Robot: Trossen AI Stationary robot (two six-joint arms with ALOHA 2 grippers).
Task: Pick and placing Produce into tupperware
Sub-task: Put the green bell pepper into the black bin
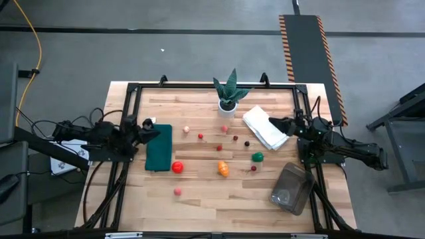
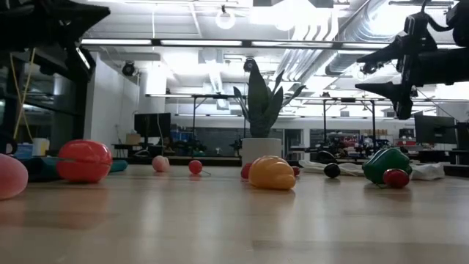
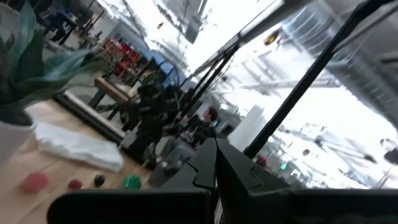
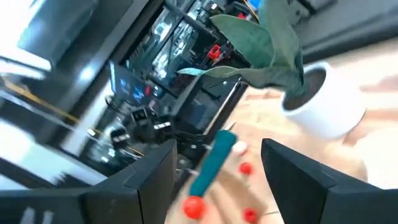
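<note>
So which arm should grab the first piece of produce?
Right. The right gripper hangs open over the white cloth, near the green piece and the tupperware; the left gripper is shut.

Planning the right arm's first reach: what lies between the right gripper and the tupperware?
In the high view the right gripper hovers open over the white cloth; between it and the tupperware is bare wood, with the green piece just off that line.

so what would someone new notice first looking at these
Probably the bright toy produce scattered over the middle of the wooden table, with the spiky plant in a white pot standing at the far edge. Next, the clear tupperware sits empty at the near right corner. Both arms hang at the sides, the left pincer shut, the right pincer open over the white cloth.
</note>
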